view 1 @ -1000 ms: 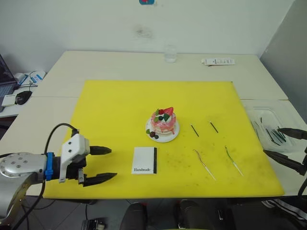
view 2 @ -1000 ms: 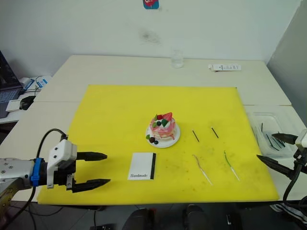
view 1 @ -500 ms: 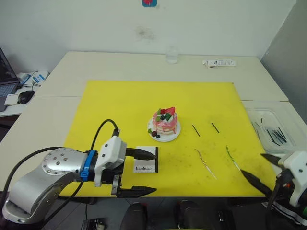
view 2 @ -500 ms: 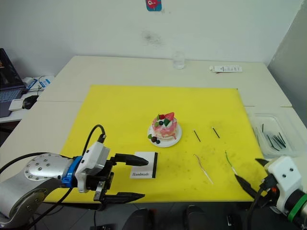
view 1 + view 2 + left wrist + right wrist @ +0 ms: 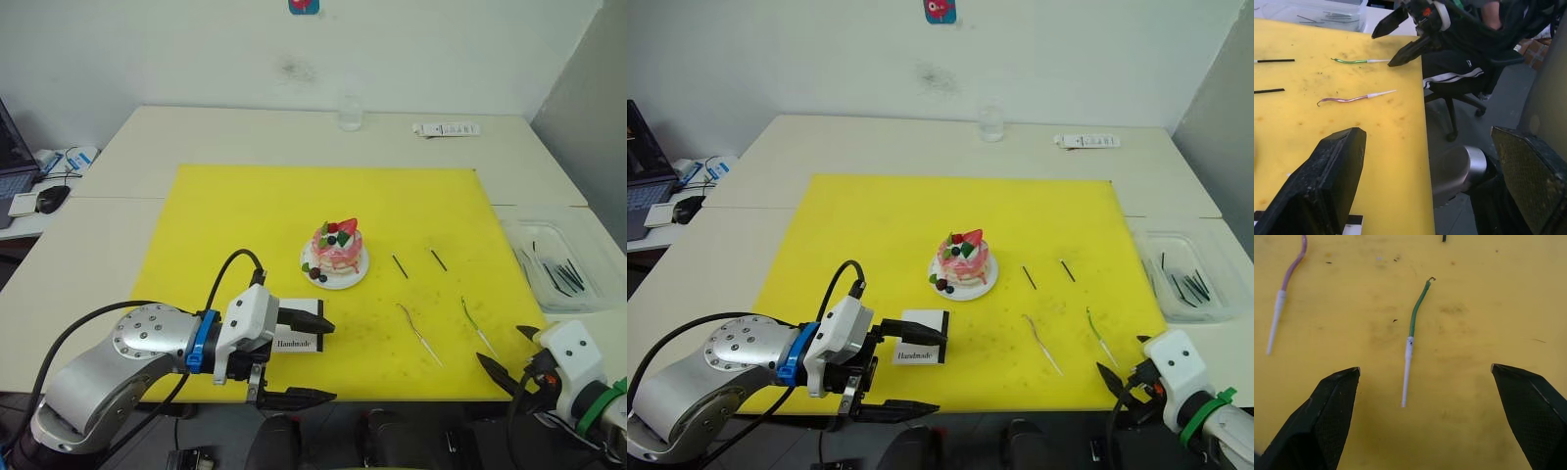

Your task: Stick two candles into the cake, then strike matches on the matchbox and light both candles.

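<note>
Left end effector (image 5: 299,360) fingers spread wide apart, empty; upper finger over the matchbox (image 5: 297,328), lower finger off the near edge of the yellow mat (image 5: 225,215). Right end effector (image 5: 511,354) also wide apart, empty, at the mat's near right corner, fingers straddling the line of the green candle (image 5: 1415,320), not touching it. Pink candle (image 5: 417,333) lies just beside the green one, toward the matchbox. Two matches (image 5: 399,266) lie apart between candles and cake (image 5: 336,253), which sits mid-mat. Clear tray (image 5: 549,235) with more sticks on the tabletop (image 5: 196,132) right of the mat.
</note>
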